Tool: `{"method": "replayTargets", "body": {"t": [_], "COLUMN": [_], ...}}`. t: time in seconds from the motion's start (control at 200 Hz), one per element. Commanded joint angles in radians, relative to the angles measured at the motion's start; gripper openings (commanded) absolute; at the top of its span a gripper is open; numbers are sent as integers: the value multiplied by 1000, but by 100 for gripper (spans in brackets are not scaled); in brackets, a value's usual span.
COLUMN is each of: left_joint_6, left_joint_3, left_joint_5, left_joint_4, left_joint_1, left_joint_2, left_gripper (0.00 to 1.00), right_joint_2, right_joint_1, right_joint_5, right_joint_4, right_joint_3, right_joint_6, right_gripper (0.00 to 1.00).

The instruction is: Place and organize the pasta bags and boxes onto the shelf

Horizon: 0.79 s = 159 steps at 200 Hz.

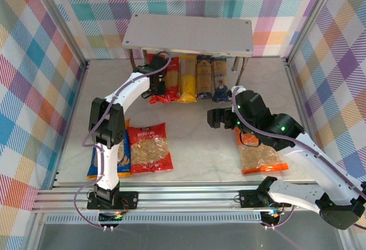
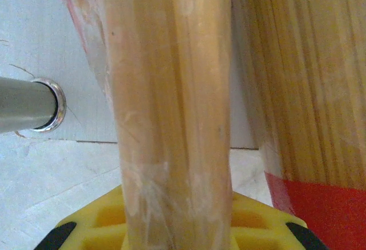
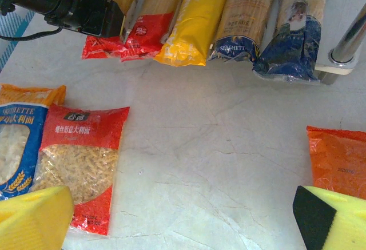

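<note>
Five long spaghetti packs lie side by side on the shelf's lower level, under the grey top board [image 1: 189, 32]: two red [image 3: 151, 27], one yellow [image 3: 191, 27], two clear with dark blue ends [image 3: 246, 21]. My left gripper [image 1: 157, 84] is shut on the leftmost red pack [image 2: 171, 118], which runs up between its yellow fingers [image 2: 91, 227]; the second red pack [image 2: 309, 118] lies just to its right. Over bare table, my right gripper [image 3: 183, 221] stands open and empty. The red bag [image 1: 150, 147] and blue-and-orange bag [image 1: 121, 158] lie front left. The orange bag [image 1: 260, 155] lies partly under my right arm.
A metal shelf leg [image 2: 28, 104] stands close to the left of the held pack, and another leg [image 3: 351, 41] stands right of the blue-ended packs. Checked walls close in the table on three sides. Bare tabletop [image 1: 194, 141] lies between the bags.
</note>
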Motion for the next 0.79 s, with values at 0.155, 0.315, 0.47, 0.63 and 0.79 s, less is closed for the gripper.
{"method": "replayTargets", "body": {"t": [0.155, 0.315, 0.47, 0.63, 0.79], "left_joint_6": [4, 4, 31, 50, 49], "left_joint_3": [72, 11, -162, -358, -524], "left_joint_5": [-68, -57, 26, 70, 85], "left_joint_4": [108, 169, 333, 476, 562], "left_joint_1": [7, 7, 7, 7, -9], "left_joint_2": [28, -15, -150, -332, -535], "left_gripper": [48, 57, 75, 83, 86], "right_joint_2": [-4, -10, -7, 0, 7], "right_joint_1": [-4, -4, -4, -4, -4], "right_joint_5": [5, 6, -8, -37, -93], "right_joint_4": [7, 1, -1, -2, 9], "right_joint_3": [9, 7, 9, 10, 7], "right_joint_6": [17, 19, 14, 7, -11], "right_gripper": [99, 99, 99, 99, 99]}}
